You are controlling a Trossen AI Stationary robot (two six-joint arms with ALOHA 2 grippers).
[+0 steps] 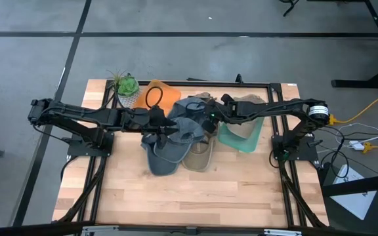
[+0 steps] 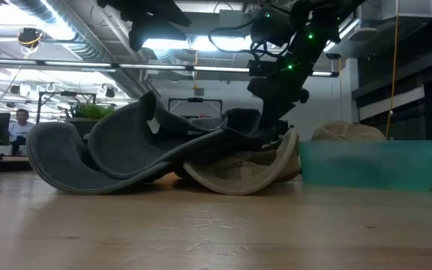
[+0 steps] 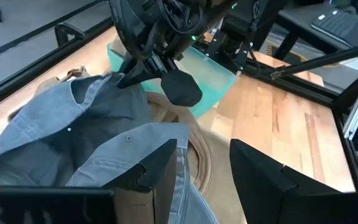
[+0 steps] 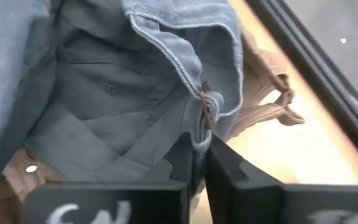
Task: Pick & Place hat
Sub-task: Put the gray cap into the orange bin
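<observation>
Your right gripper sits low over the middle of the light wooden tabletop, and its jaws are pinched nearly together on a fold at the rim of the grey-blue denim cap. That cap lies crumpled at the centre of the tabletop with its brim pointing toward the front edge, resting partly on top of a beige fabric cap whose brim shows just beside it. In the low view you see the denim cap's brim curved up off the wood, with the beige cap tucked beneath its right side.

Your left gripper hovers just beside the denim cap on the other side, with its jaws partly apart and nothing between them.

To the right of the caps stands a translucent teal plastic bin, touching or very near the beige cap, with tan fabric showing over its rim in the low view. At the back left you have a small green potted plant and an orange flat piece beside it.
</observation>
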